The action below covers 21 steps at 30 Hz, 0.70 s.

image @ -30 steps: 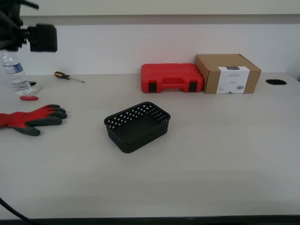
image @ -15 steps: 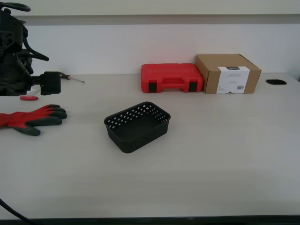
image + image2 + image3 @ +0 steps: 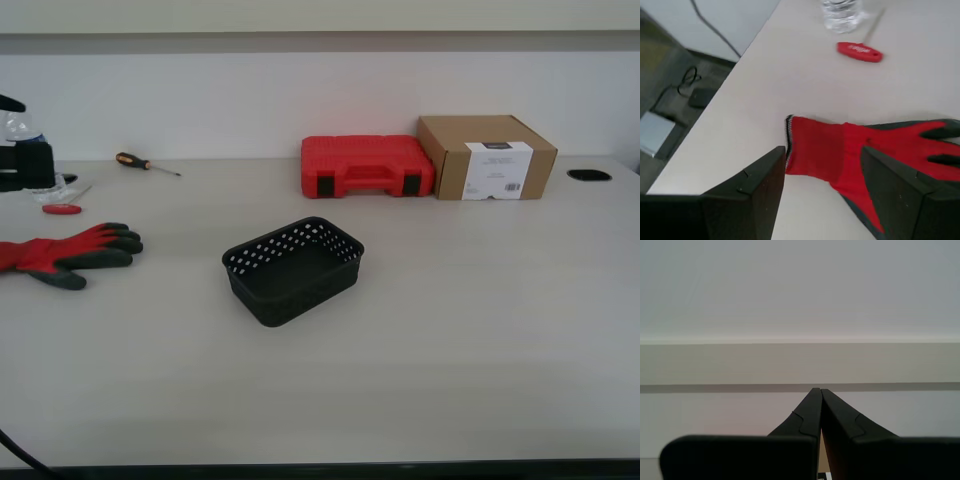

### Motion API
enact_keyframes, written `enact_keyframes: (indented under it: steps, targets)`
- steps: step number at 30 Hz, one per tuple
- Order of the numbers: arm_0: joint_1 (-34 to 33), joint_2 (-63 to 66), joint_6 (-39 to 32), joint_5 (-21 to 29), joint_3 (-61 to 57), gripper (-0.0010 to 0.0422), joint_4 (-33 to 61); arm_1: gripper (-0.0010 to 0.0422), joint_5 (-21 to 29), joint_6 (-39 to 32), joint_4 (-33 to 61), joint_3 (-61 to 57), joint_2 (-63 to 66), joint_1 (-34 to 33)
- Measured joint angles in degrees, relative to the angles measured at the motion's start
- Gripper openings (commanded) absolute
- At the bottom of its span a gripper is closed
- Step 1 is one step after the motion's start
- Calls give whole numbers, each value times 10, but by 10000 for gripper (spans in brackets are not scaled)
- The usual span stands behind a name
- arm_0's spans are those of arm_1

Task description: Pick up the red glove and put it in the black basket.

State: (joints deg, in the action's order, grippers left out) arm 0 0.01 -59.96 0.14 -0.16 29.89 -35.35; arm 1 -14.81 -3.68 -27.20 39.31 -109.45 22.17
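First wrist view: our first claw hangs above the red glove, fingers spread wide, the glove's cuff showing in the gap. It grips nothing and we cannot tell any contact with the knit. The glove lies flat on the pale surface, near its edge. Beyond the cuff sits a small red-handled tool, and past that the base of a clear bottle, cut off by the frame.

Second wrist view: our second claw has its tips pressed together, empty, facing a plain wall.

Exterior view: the red glove rests at the exterior view's left, its cuff cut off by the frame edge. The black basket stands mid-surface, well apart from the glove, open side up. Only a dark piece of arm shows at the exterior view's left edge, partly hiding the bottle. Along the back wall: a screwdriver, a red case and a cardboard box just beside it.
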Motion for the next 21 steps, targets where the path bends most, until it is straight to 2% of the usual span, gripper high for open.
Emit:
enact_keyframes:
  steps: [5, 12, 16, 21]
  targets:
    - [0, 0, 0, 0, 0, 0, 0, 263, 2, 3, -6, 11, -1, 33]
    - [0, 0, 0, 0, 0, 0, 0, 324, 7, -5, -1, 33, -35, 46]
    - [0, 0, 0, 0, 0, 0, 0, 333, 16, -3, 34, 63, -95, 46]
    - [0, 0, 0, 0, 0, 0, 0, 321, 20, 3, 39, 94, -132, 47]
